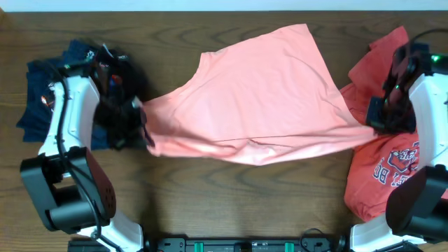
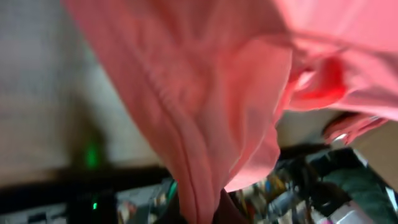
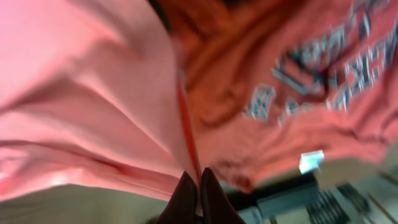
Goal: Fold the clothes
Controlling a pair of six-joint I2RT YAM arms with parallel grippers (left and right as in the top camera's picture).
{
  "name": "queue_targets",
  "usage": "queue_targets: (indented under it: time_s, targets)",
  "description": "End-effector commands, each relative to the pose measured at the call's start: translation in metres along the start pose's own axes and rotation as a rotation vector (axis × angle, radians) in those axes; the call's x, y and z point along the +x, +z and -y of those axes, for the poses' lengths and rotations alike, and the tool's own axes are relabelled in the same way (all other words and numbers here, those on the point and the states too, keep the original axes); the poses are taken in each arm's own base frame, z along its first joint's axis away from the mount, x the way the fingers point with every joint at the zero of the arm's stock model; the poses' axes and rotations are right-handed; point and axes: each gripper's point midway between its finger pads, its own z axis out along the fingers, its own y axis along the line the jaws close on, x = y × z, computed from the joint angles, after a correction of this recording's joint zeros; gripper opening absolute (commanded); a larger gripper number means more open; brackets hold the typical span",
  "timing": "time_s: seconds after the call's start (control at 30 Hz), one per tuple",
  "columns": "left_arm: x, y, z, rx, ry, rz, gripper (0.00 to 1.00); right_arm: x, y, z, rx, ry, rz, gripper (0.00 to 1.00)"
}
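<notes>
Cotton looked soft, light and limp overhead: the salmon-pink shirt (image 1: 259, 98) lay on the table (image 1: 210, 203), its near edge stretched between left gripper (image 1: 143, 131) and right gripper (image 1: 378, 126), corners seeming the sensible hold; the left wrist view showed smooth folds draping into clamped jaws. The right wrist view showed jaws pinched on its hem, coral-red shirt (image 3: 298, 81) behind.

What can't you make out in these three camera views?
1. Left end effector: fingertips buried in the salmon-pink shirt overhead; the left wrist view is blurred and filled with cloth.
2. Coral-red shirt: print partly covered by the right arm overhead, blurred in the right wrist view.
3. Navy garments: mostly under the left arm, overhead.
</notes>
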Motion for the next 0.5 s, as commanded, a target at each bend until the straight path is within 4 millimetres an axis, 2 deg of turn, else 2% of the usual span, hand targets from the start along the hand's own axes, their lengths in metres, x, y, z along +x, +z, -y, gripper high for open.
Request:
queue_targets:
  time_s: [0.0, 0.1, 0.2, 0.27, 0.37, 0.47]
  targets:
    - [0.018, 0.013, -0.022, -0.064, -0.007, -0.039, 0.06, 0.007, 0.003, 0.021, 0.101, 0.043, -0.014, 0.01]
    - [0.023, 0.016, -0.036, -0.117, -0.060, -0.021, 0.06, 0.006, -0.001, 0.021, 0.094, 0.046, 0.012, 0.01]
    - [0.015, 0.009, -0.045, -0.159, -0.114, 0.060, 0.06, -0.007, -0.007, 0.013, 0.050, 0.040, 0.086, 0.01]
    - [0.002, 0.002, -0.045, -0.150, -0.151, 0.143, 0.06, -0.024, -0.009, 0.001, -0.009, 0.014, 0.155, 0.01]
    - [-0.018, -0.002, -0.045, -0.131, -0.204, 0.231, 0.06, -0.055, -0.014, -0.027, -0.135, -0.039, 0.274, 0.01]
    - [-0.024, 0.002, -0.045, -0.126, -0.221, 0.253, 0.06, -0.076, -0.015, -0.054, -0.223, -0.101, 0.355, 0.01]
